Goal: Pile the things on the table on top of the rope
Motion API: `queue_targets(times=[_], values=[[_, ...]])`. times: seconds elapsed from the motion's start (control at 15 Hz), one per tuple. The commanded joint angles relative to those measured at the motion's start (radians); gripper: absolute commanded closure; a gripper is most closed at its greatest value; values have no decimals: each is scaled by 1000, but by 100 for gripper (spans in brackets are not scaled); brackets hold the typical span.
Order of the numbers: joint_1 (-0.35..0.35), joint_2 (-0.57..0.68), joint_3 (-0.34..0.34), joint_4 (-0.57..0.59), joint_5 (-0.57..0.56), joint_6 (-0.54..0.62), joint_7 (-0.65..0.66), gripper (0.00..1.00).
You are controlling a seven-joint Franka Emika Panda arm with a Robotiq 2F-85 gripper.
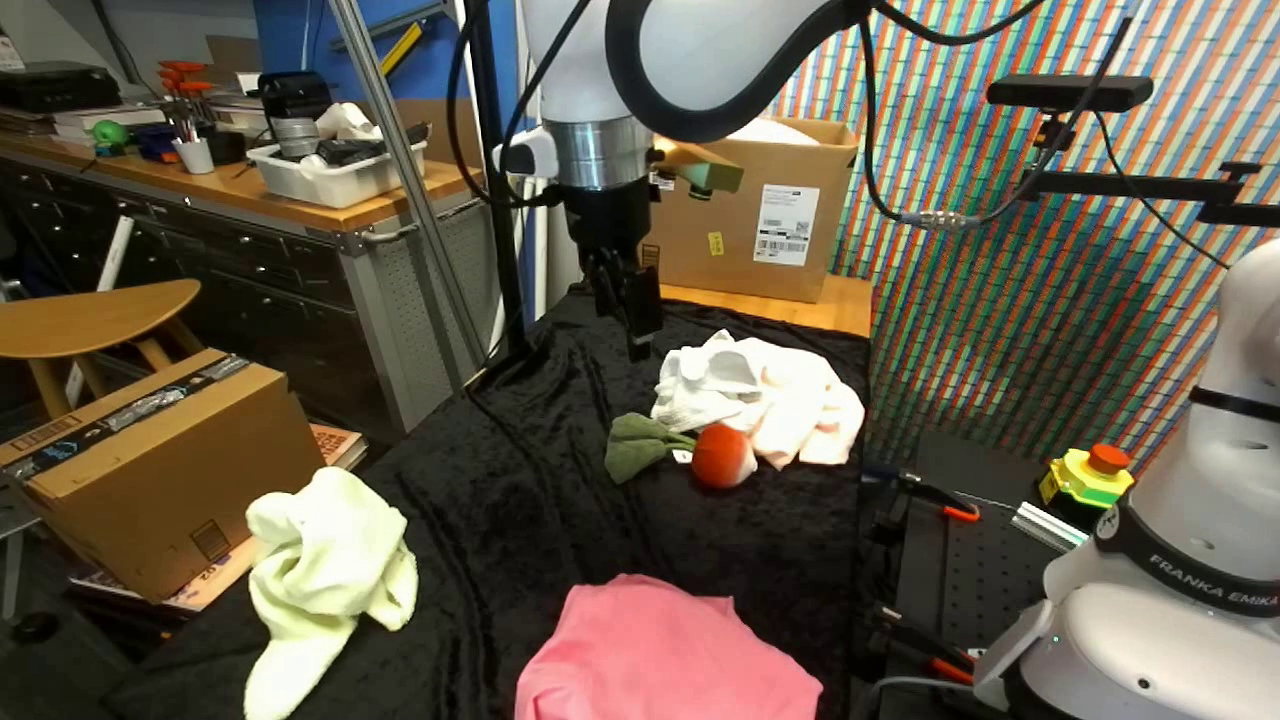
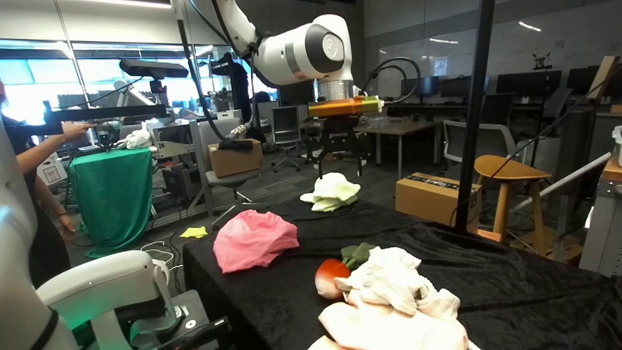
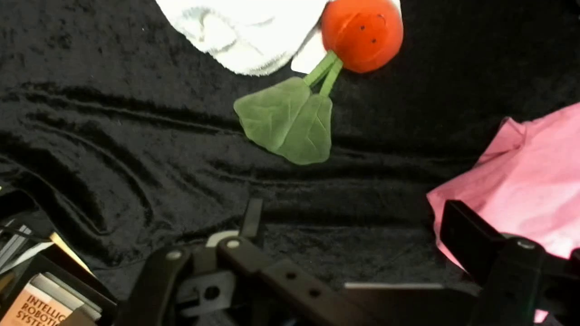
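Pink rag (image 3: 530, 185) | wrist view: partly behind one of the fingers (image 3: 469, 235) | fingers apart

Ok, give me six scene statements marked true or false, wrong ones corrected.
1. The jaws are shut on a rag. False: they stand open and empty.
2. The white rag lies partly over the cream-peach rag. True.
3. The pink rag lies apart from the pale yellow-green rag. True.
4. The pink rag touches the cream-peach rag. False: black fabric shows between them.
5. The red toy lies beside the white rag. True.
6. The pale yellow-green rag covers the red toy. False: those two lie apart.
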Motion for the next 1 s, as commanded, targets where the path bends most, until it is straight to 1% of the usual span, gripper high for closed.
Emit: queue_targets(times=[0.0,0.4,0.67,0.93], values=[[36,94,27,130,-28,-40,80,0],[88,235,43,291,-83,-6,197,0],[126,350,35,401,-114,53,285,0],[148,443,31,490,-104,101,348,0]])
